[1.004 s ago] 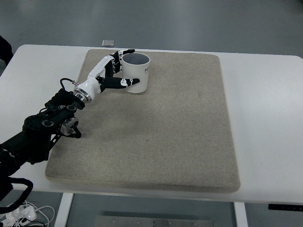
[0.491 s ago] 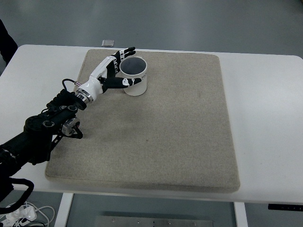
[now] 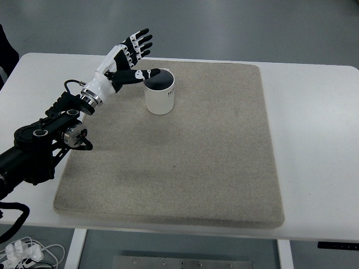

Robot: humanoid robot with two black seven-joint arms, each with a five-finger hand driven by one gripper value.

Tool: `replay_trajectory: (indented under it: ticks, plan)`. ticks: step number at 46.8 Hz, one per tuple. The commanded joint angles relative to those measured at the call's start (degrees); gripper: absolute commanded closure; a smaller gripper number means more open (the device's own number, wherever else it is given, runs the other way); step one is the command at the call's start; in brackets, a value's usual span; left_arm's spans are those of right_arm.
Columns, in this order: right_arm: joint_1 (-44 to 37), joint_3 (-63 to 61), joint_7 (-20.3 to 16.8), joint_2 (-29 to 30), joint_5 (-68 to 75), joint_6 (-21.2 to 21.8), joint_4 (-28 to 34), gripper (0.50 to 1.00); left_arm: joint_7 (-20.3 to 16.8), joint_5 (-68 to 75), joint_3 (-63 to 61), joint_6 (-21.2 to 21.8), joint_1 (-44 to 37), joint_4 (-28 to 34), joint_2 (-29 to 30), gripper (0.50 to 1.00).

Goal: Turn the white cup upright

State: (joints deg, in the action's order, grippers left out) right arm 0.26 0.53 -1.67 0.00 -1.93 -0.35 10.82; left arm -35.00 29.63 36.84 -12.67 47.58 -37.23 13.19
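Note:
A white cup stands upright on the beige mat, near its far left part, with its dark inside facing up. My left hand is raised above and to the left of the cup, fingers spread and holding nothing. Its thumb tip reaches over the cup's left rim; I cannot tell whether it touches. The left arm comes in from the lower left. The right arm is out of view.
The mat lies on a white table. A small grey object lies on the table just beyond the mat's far edge. A dark shape shows at the far left edge.
My left hand has let go of the cup and lifted up and away to the left, fingers opening. The cup shifted slightly left and now stands free.

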Motion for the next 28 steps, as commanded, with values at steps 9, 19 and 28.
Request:
replay_trajectory:
  ticks: [9, 19, 28]
  plan:
    - [0.0, 0.0, 0.0, 0.0, 0.0, 0.0, 0.0, 0.548, 0.0, -10.5, 0.6, -2.4, 3.4, 1.7, 1.7, 0.504]
    - [0.0, 0.0, 0.0, 0.0, 0.0, 0.0, 0.1, 0.548, 0.0, -14.9, 0.6, -2.9, 5.0, 5.9, 1.5, 0.504]
    - [0.0, -0.1, 0.0, 0.0, 0.0, 0.0, 0.0, 0.548, 0.0, -22.3, 0.6, -2.2, 6.6, 9.3, 0.7, 0.504]
